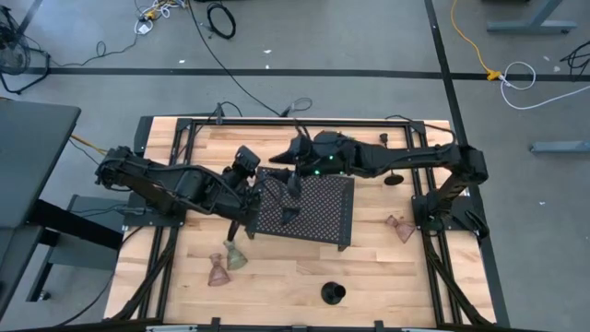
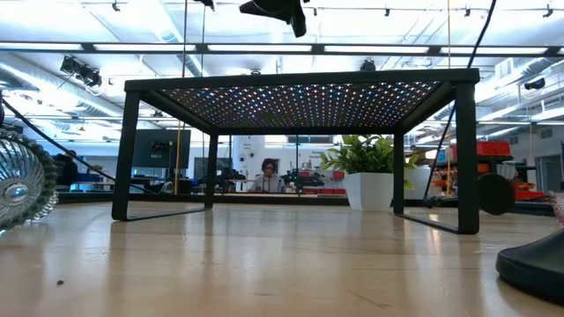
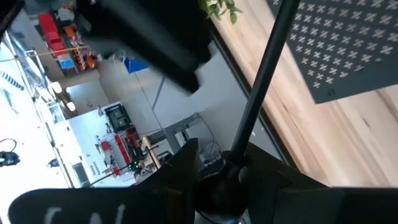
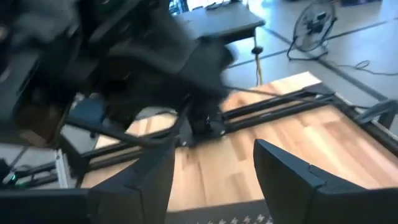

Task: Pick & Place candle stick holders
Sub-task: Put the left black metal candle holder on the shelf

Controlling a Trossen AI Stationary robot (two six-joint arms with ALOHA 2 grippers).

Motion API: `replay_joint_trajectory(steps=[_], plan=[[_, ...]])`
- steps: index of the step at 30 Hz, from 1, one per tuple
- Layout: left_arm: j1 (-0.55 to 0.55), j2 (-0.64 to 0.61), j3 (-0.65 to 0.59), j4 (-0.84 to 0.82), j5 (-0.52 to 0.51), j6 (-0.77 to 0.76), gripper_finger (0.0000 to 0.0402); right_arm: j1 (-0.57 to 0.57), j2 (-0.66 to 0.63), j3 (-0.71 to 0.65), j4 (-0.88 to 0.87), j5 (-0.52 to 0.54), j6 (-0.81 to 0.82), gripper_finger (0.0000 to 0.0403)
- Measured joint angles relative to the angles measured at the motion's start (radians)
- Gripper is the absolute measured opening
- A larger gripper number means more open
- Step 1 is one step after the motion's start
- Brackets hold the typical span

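My left gripper [image 1: 241,205] hangs at the left edge of the black perforated tray [image 1: 323,217], shut on a thin-stemmed black candle stick holder [image 3: 256,106]. My right gripper [image 4: 211,168] is open above the tray's far left part [image 1: 282,159], with nothing between its fingers. Another black stemmed holder lies on its side on the table at the far right. Glass holders lie at the near left [image 1: 218,271], [image 1: 236,257] and at the right [image 1: 401,228]. A short black cup [image 1: 333,293] stands near the front edge. My left gripper is shut on one end of the black holder's stem [image 3: 239,155]. The gripper's own body hides the exact place of contact. The stem runs straight on past the fingers, beside the tray's edge. The holder is lifted clear of the table.
The tray stands on legs like a low table [image 2: 300,88], with free room under it. A potted plant [image 2: 370,167] stands on the table behind the tray. In the low view a glass holder [image 2: 19,185] is close at the left and a black base [image 2: 533,264] at the right.
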State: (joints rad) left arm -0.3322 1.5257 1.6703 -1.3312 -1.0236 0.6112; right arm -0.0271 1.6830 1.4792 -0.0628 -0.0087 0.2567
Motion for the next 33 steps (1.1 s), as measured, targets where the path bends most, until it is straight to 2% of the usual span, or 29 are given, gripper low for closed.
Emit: replay_joint_trajectory(steps=[10, 15, 25, 29, 33], plan=[[0.004, 0.0, -0.001, 0.003, -0.008, 0.003, 0.0094, 0.028, 0.06, 0.0, 0.031, 0.034, -0.001, 0.0212], [0.003, 0.0, -0.001, 0.011, -0.008, -0.001, 0.0093, 0.03, 0.065, -0.001, 0.072, -0.006, 0.029, 0.0212], [0.004, 0.0, -0.002, -0.004, 0.017, -0.024, 0.0092, -0.006, 0.033, 0.0, 0.053, -0.019, 0.026, 0.0198], [0.005, 0.0, -0.002, -0.004, 0.012, -0.024, 0.0092, -0.004, 0.037, 0.0, 0.074, -0.102, 0.089, 0.0197], [0.007, 0.0, -0.002, -0.004, 0.008, -0.023, 0.0092, 0.031, 0.049, 0.0, 0.067, -0.116, 0.094, 0.0197]])
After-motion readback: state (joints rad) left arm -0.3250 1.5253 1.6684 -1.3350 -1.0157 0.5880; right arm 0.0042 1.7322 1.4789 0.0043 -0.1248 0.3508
